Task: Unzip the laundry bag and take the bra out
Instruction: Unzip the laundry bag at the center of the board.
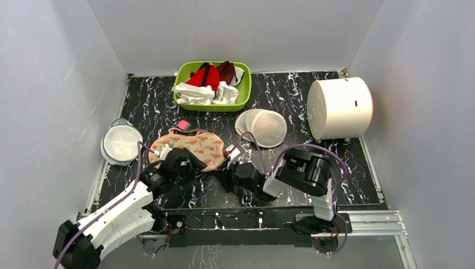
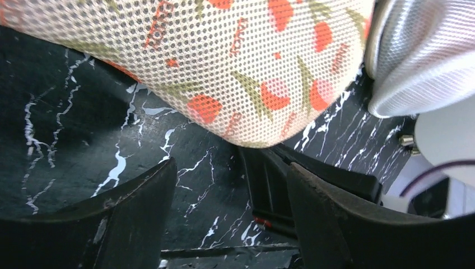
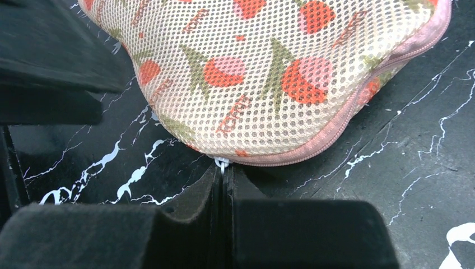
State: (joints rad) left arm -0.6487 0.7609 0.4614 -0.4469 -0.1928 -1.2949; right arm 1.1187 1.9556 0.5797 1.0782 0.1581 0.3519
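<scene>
The laundry bag (image 1: 193,147), peach mesh with a red-and-green floral print and pink zipper edging, lies flat on the black marbled table. It also shows in the right wrist view (image 3: 269,73) and in the left wrist view (image 2: 224,61). My right gripper (image 3: 224,171) is shut on the small white zipper pull (image 3: 222,163) at the bag's near edge. My left gripper (image 2: 229,179) is open and empty, low over the table just in front of the bag's near right part. The bra is hidden.
A green basket (image 1: 242,95) of red and white clothes stands at the back. Two round white mesh domes (image 1: 262,126) lie right of the bag. A white drum (image 1: 340,107) sits at the right. A round mesh case (image 1: 120,144) lies at the left.
</scene>
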